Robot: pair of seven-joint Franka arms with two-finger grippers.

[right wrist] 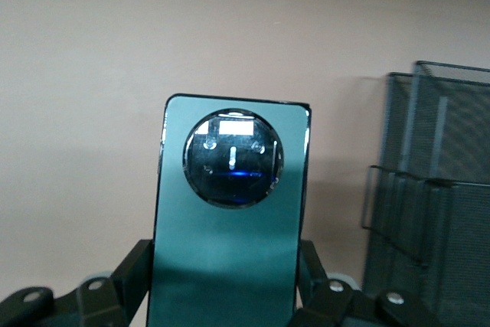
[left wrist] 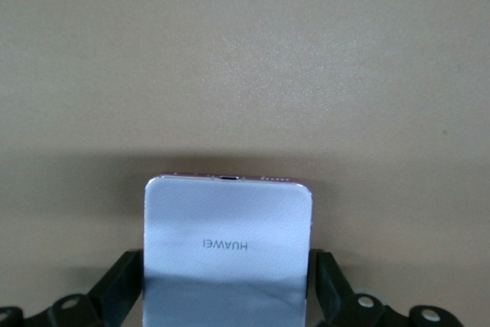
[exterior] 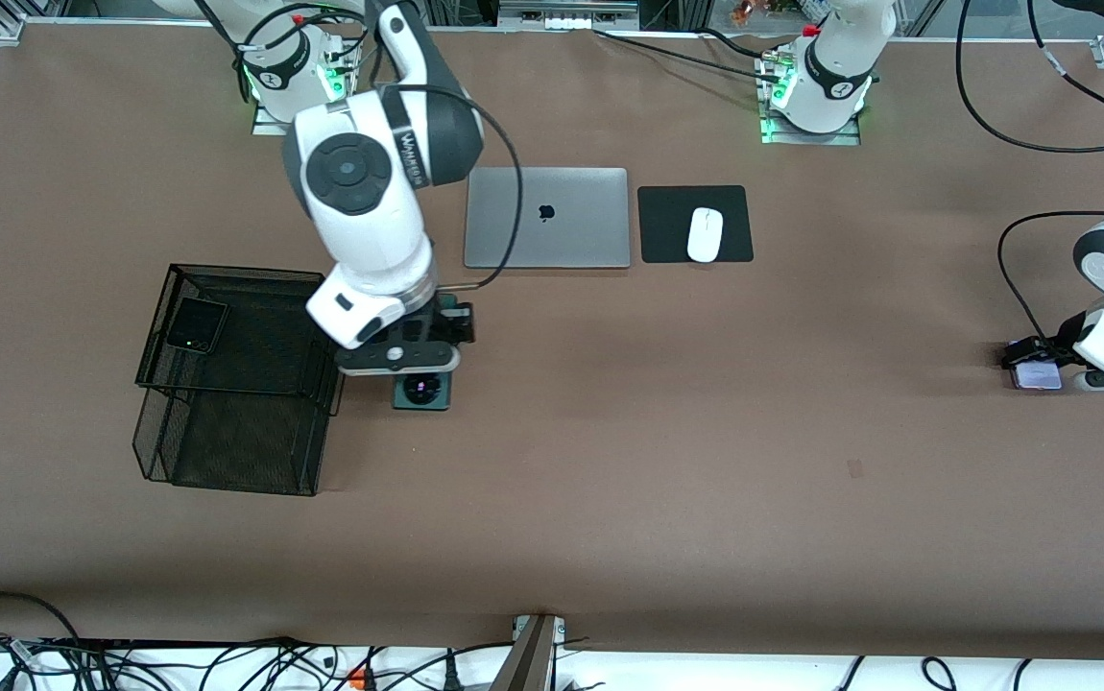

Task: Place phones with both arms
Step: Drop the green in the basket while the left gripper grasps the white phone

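Wide table covered in matte brown sheet (exterior: 667, 461), lit evenly from above, soft shadows. Closed grey laptop (exterior: 546, 218) lies toward the robot bases; beside it, toward the left arm's end, a white mouse (exterior: 705, 234) on a black square pad (exterior: 695, 224). Black wire-mesh two-tier tray (exterior: 235, 384) toward the right arm's end. Tangled black cables (exterior: 226, 662) along the white strip at the table's near edge.

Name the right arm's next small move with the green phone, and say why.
Probably carry it over the tray: the right gripper is shut on the green phone beside the mesh tray, where the black phone already lies.
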